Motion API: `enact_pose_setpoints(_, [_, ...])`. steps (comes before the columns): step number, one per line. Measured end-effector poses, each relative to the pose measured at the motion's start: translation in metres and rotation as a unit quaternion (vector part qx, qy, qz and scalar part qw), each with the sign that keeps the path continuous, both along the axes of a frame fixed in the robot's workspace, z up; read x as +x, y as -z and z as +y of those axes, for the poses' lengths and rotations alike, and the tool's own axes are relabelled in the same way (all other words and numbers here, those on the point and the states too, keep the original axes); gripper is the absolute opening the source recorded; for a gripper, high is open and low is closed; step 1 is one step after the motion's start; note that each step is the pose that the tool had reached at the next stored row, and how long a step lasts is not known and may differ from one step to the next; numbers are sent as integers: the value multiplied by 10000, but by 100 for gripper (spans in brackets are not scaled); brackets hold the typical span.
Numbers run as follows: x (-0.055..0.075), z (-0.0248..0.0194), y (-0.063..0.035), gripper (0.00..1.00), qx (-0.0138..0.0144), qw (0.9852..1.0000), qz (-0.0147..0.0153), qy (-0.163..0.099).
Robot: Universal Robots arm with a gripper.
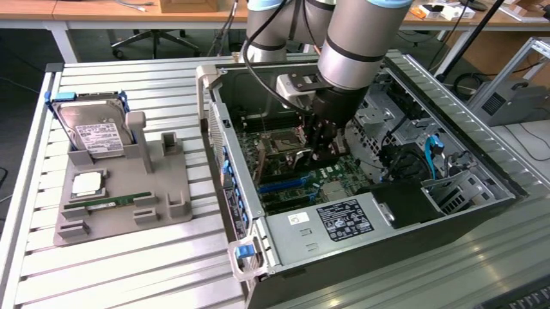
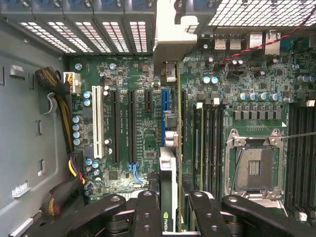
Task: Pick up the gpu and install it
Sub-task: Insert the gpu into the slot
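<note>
Hand: we saw the gripper (image 2: 173,213) down inside the computer case (image 1: 284,248), its fingers (image 2: 147,212) squeezed on the gpu (image 2: 168,173), one on each side.
Gpu: it stood on its thin edge over the motherboard (image 2: 133,64), right by the blue slot (image 2: 163,106). We could not tell if it touched the slot.
Socket: the square chip socket (image 2: 254,168) sat near the gpu.
Tray: the gray tray (image 1: 163,193) lay outside the case, on the exterior view's left.
On the tray: we saw the hard drive (image 1: 96,132) and the green memory stick (image 1: 120,201).
</note>
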State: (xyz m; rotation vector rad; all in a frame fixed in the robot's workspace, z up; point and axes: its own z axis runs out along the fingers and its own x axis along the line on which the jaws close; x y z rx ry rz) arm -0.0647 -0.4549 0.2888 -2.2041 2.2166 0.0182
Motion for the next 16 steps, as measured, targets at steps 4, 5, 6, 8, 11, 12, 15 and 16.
enact_pose_setpoints(4, [-67, 1, 31, 27, -1, 10000, -5, 0])
enact_pose_setpoints(5, [-80, 1, 44, 27, -1, 10000, -7, 0])
enact_pose_setpoints(6, [-90, 1, 44, 27, -1, 10000, -7, 0])
enact_pose_setpoints(8, [-102, -3, 44, 27, 0, 10000, -7, 0])
enact_pose_setpoints(11, [-104, -25, 44, 27, 0, 10000, -7, 1])
enact_pose_setpoints(12, [-103, -25, 44, 27, 0, 10000, -7, 1])
enact_pose_setpoints(15, [-118, -25, 44, 27, 0, 10000, -7, 0])
enact_pose_setpoints(16, [-123, -25, 44, 27, 0, 10000, -7, 0])
